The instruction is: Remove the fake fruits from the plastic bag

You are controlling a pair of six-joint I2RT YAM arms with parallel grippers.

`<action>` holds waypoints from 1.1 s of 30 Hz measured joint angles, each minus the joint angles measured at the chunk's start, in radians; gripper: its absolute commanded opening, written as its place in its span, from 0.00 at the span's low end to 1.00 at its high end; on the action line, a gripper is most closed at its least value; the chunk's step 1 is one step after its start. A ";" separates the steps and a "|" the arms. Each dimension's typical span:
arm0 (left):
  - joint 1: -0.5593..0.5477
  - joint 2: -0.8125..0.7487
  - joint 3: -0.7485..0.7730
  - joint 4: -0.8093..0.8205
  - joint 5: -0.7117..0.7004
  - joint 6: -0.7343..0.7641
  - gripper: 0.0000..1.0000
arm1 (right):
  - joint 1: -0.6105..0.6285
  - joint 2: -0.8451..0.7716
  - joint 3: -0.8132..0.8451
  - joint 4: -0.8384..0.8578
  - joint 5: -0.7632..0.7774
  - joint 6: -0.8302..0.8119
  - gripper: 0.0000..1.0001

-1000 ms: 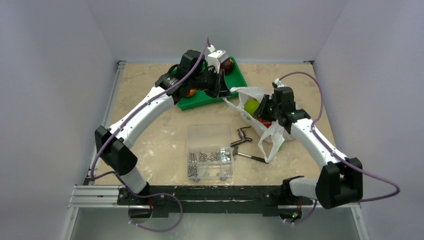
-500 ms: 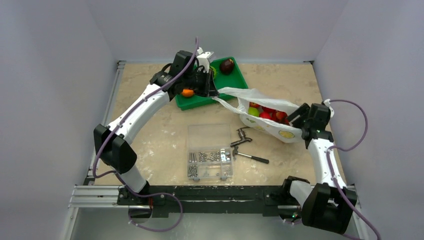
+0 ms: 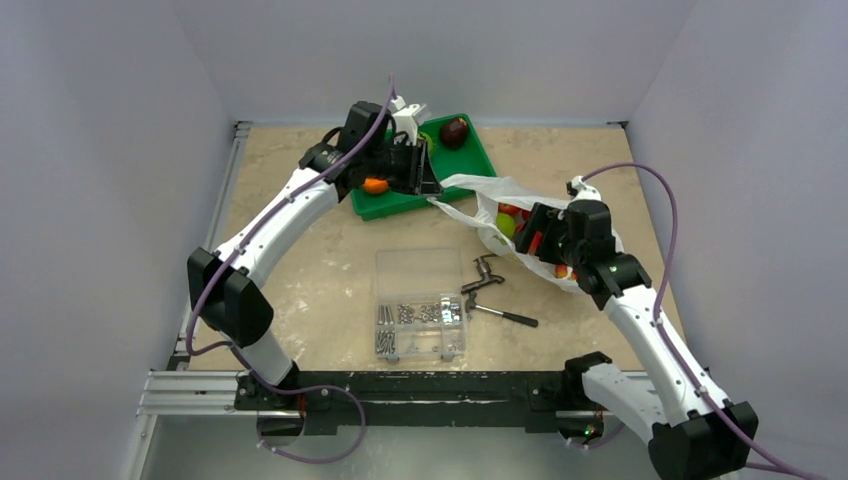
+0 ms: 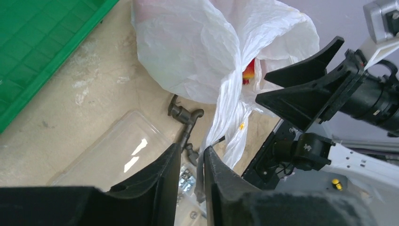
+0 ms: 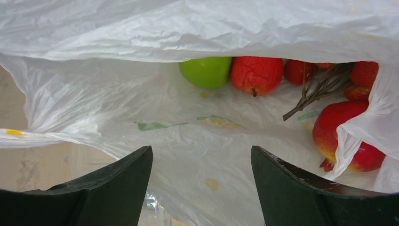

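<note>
The plastic bag (image 3: 487, 192) lies open right of the green tray, thin, white and crinkled. The fake fruits sit inside it: a green apple (image 5: 207, 71), a red apple (image 5: 255, 74), a red-peach apple (image 5: 342, 128) and small red pieces (image 5: 299, 70) around a brown twig. My right gripper (image 5: 201, 155) stands open at the bag's mouth (image 3: 530, 232), with nothing between its fingers. My left gripper (image 3: 430, 188) is at the bag's far-left handle. Its jaws (image 4: 192, 149) stand slightly apart, and the twisted handle strand (image 4: 226, 117) runs between them along the right finger.
The green tray (image 3: 478, 160) at the back holds a dark maroon fruit (image 3: 455, 130) and an orange fruit (image 3: 375, 185). A clear screw box (image 3: 420, 300) sits at the centre front. Metal tools (image 3: 485, 275) lie between the box and the bag.
My right arm pulled out to the right, stretching the bag wide, then swung back to the bag's mouth with its jaws open. The left jaws have parted slightly around the handle.
</note>
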 measured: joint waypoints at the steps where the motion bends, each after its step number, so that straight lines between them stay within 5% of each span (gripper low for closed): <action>1: -0.004 0.000 0.000 -0.005 -0.010 -0.002 0.55 | 0.008 -0.004 -0.006 0.001 -0.003 0.000 0.71; 3: -0.015 -0.002 -0.001 -0.015 -0.039 -0.005 0.81 | 0.021 0.004 -0.021 0.002 -0.014 0.002 0.62; 5: -0.036 -0.013 -0.014 -0.017 -0.073 -0.018 0.88 | 0.040 0.026 -0.046 0.013 -0.037 0.019 0.56; 11: -0.154 -0.137 -0.190 0.025 -0.237 -0.111 0.93 | 0.190 0.046 -0.211 0.151 -0.136 0.164 0.49; 18: -0.216 -0.293 -0.435 0.091 -0.403 -0.257 0.91 | 0.203 0.103 -0.224 0.191 -0.138 0.225 0.61; 26: -0.225 -0.333 -0.536 0.197 -0.370 -0.303 0.66 | 0.197 0.002 -0.087 0.114 0.143 0.212 0.67; 33: -0.225 -0.268 -0.391 0.106 -0.327 -0.235 0.85 | 0.195 0.037 -0.087 0.113 0.286 0.241 0.67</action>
